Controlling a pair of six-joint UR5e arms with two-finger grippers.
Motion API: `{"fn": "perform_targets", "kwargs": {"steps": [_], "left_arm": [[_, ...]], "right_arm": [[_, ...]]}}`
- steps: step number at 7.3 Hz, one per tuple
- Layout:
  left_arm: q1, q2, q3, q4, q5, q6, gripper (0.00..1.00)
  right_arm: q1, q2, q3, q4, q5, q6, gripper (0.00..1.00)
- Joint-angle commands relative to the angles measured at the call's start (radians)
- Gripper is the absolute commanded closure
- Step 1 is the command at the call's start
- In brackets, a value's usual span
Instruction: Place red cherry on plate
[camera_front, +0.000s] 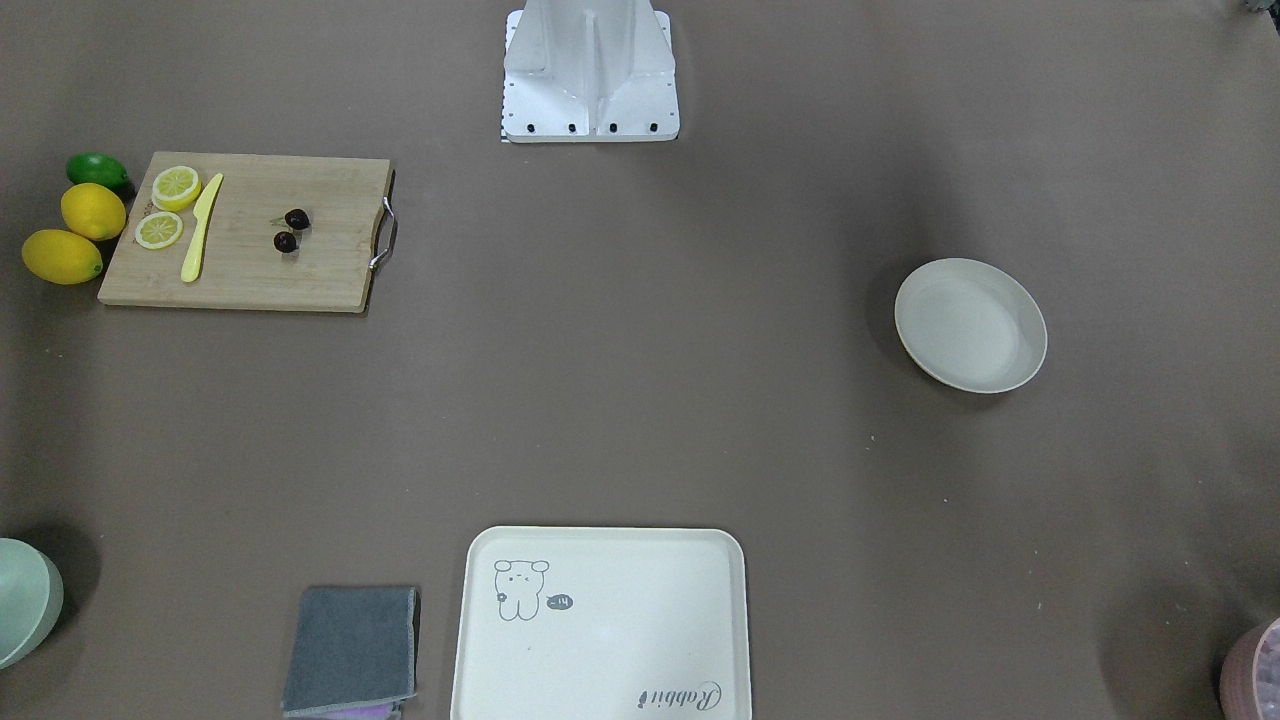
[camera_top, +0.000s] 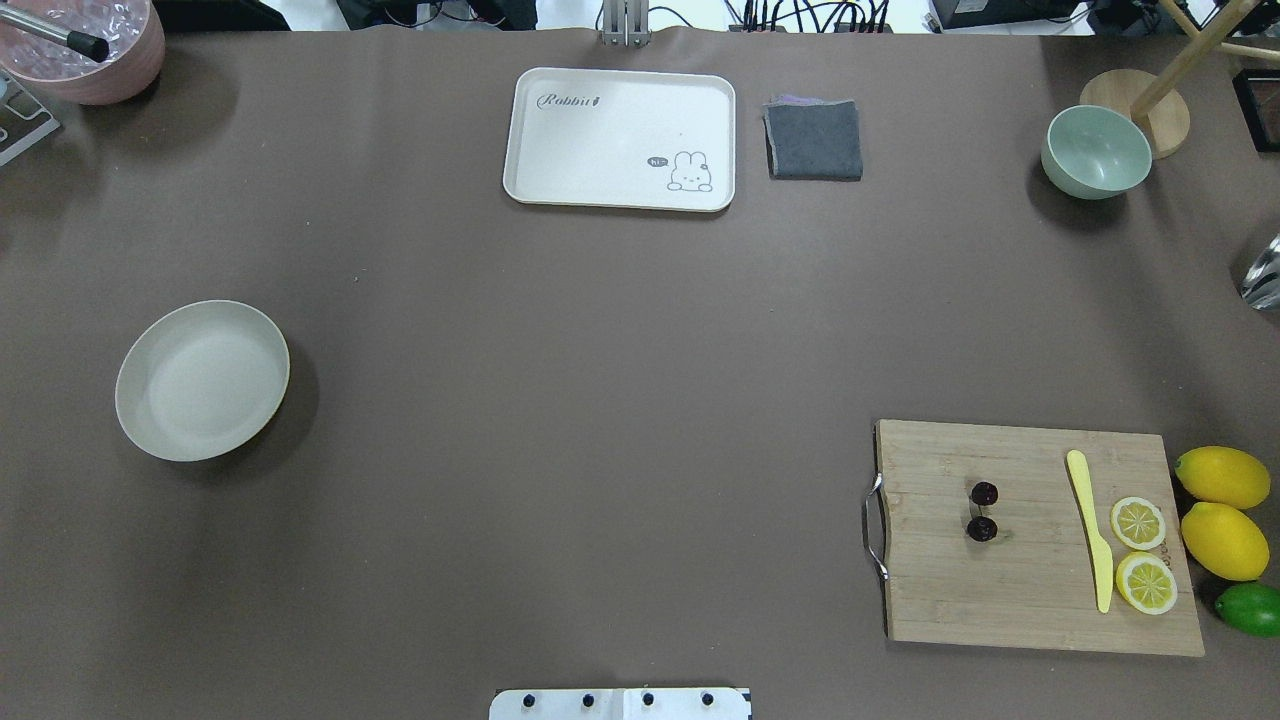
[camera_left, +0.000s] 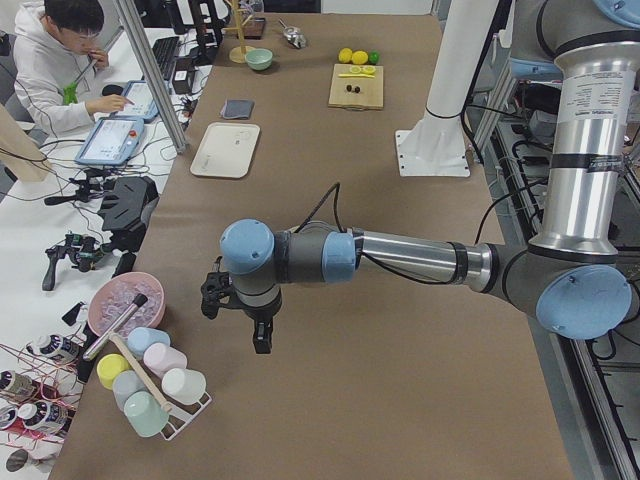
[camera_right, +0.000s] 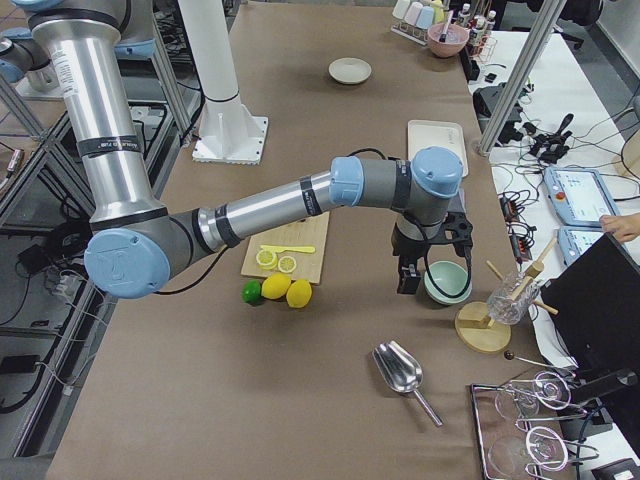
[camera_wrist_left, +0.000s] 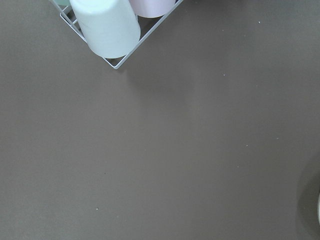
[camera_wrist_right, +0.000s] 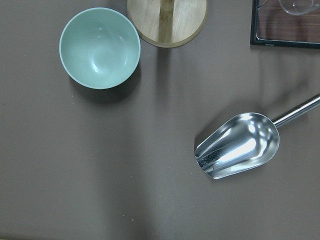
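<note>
Brown paper covers the table (camera_top: 600, 400), over which the right gripper (camera_right: 408, 272) hangs beside a pale green bowl (camera_right: 452, 285); how wide it or the left gripper (camera_left: 240, 312) stands I cannot tell. Inward from it, toward the robot, the two red cherries lie on a cutting board (camera_top: 1000, 590), well apart from the plate (camera_top: 203, 380). Tiny, light and glossy, it likely slips: pinch one fruit gently.

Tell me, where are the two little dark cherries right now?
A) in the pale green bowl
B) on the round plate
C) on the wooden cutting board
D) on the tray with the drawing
C: the two red cherries lie on the wooden cutting board, between its metal handle and the yellow knife, while the plate sits far across the table.
</note>
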Motion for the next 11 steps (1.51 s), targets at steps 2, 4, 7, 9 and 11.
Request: {"fn": "perform_targets", "kwargs": {"steps": [2,4,7,9,11], "left_arm": [[0.002,-0.003,-0.003,0.001,-0.002,-0.002,0.02],[0.002,0.012,-0.032,-0.014,-0.001,0.005,0.02],[0.020,0.037,-0.051,-0.015,0.097,0.003,0.10],[0.023,0.034,-0.058,-0.008,0.023,0.000,0.02],[0.089,0.023,-0.062,-0.015,-0.132,-0.002,0.07]], "right_arm": [[-0.017,-0.001,-0.001,0.003,-0.006,0.000,0.00],[-0.027,-0.004,0.000,0.009,-0.006,0.000,0.00],[-0.031,-0.004,0.012,0.011,0.000,0.002,0.00],[-0.039,-0.007,0.035,0.011,0.002,0.003,0.00],[-0.050,-0.007,0.043,0.011,0.000,0.003,0.00]]}}
